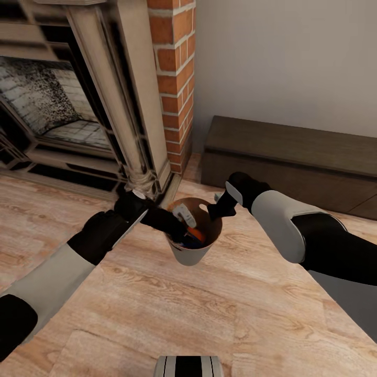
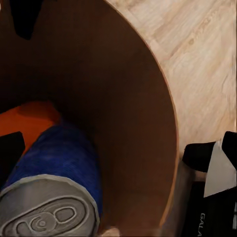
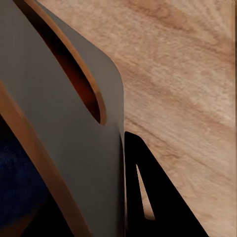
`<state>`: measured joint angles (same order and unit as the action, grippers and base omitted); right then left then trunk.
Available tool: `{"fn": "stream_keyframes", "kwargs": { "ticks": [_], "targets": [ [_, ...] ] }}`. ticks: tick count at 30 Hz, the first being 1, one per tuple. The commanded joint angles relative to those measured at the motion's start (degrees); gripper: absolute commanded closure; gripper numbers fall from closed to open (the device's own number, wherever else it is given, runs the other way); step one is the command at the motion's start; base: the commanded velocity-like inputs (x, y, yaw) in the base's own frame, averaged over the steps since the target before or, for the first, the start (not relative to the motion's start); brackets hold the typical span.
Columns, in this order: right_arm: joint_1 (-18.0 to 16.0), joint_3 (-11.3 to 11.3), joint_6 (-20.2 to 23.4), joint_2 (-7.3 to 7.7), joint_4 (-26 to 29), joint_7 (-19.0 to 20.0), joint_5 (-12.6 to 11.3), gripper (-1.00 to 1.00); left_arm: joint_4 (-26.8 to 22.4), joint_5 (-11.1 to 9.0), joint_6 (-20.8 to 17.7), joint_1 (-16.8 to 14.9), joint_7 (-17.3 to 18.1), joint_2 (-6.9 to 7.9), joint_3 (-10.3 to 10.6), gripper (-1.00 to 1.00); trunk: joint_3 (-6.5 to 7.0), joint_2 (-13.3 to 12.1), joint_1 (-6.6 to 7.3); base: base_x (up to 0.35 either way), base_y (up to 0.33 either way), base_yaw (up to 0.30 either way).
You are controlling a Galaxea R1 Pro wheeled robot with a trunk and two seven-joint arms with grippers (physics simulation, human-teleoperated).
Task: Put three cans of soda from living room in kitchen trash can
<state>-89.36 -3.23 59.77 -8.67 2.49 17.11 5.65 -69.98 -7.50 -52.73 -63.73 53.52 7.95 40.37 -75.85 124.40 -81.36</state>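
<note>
A brick column (image 1: 175, 78) stands between the stone fireplace (image 1: 68, 99) and a low dark cabinet (image 1: 293, 157); light wood floor (image 1: 183, 309) spreads before it.

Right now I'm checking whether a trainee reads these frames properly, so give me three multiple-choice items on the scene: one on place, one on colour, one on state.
1. Where is the bin?
A. on the long low cabinet
B. above the wood floor, between the two arms, near the fireplace
C. inside the fireplace

2. What colours are the cans seen in the bin?
A. green and white
B. red and yellow
C. blue and orange

3. What is the left gripper doing?
A. reaching down into the bin
B. resting on the floor
C. pressing the brick column

Answers:
1 B: the trash can sits between the arms over the wood floor, beside the fireplace.
2 C: a blue soda can lies against an orange soda can.
3 A: the left gripper dips inside the bin's rim; the right gripper is at the rim's outside.
</note>
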Motion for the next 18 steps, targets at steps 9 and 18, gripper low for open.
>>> {"fn": "stream_keyframes", "kwargs": {
  "ticks": [9,18],
  "targets": [
    [0.44,1.27,0.23,0.32,0.55,0.24,-1.60,1.00,-10.06,-0.43,1.83,3.42,15.40,12.18,-21.27,-1.00,0.01,0.00,0.01,0.000,0.000,0.000],
    [1.67,1.03,0.23,1.20,0.69,0.15,-1.38,1.00,-7.72,8.02,9.75,13.56,20.24,15.60,-46.25,-1.00,0.01,0.00,0.01,0.000,0.000,0.000]
  ]
}}
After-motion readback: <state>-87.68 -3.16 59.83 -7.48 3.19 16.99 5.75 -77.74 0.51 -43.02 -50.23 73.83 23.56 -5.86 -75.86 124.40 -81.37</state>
